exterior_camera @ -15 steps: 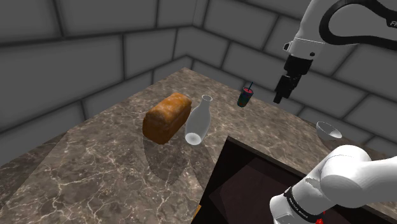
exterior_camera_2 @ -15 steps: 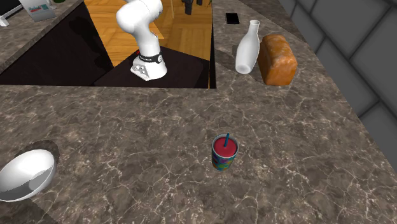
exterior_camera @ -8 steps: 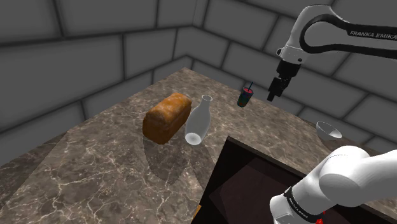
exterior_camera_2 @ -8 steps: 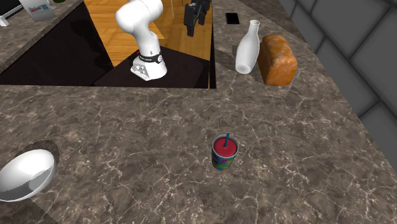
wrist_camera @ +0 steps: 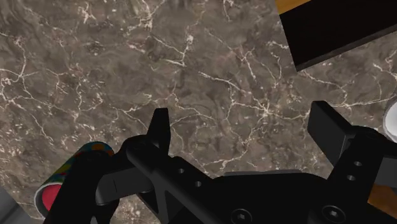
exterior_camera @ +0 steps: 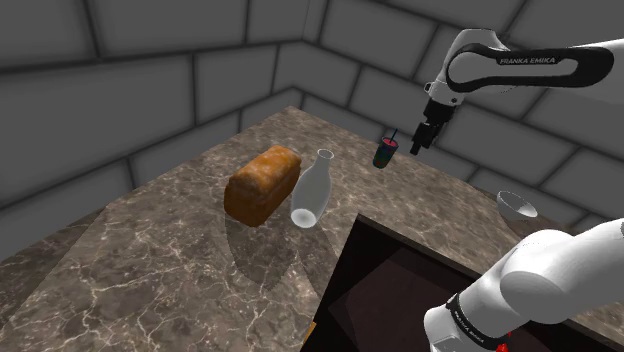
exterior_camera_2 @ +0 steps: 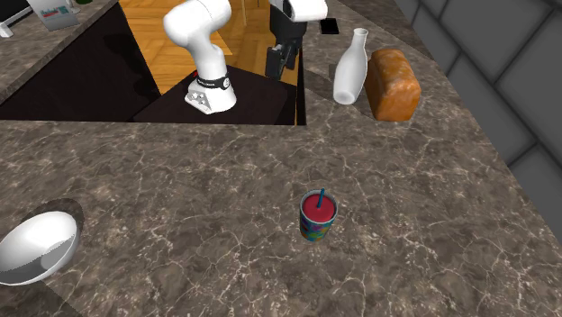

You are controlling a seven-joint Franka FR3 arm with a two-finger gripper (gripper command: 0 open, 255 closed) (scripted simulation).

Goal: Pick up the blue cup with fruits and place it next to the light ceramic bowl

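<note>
pincer released, spread wide, hanging over bench near cup. cup upright, straw in red filling. pale bowl well apart from cup.

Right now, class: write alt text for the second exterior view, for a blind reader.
A patterned cup with red filling and a blue straw stands alone on a dark marble counter, the black gripper hanging far beyond it. A white bowl sits at lower left; a white bottle and a bread loaf stand at upper right.
</note>
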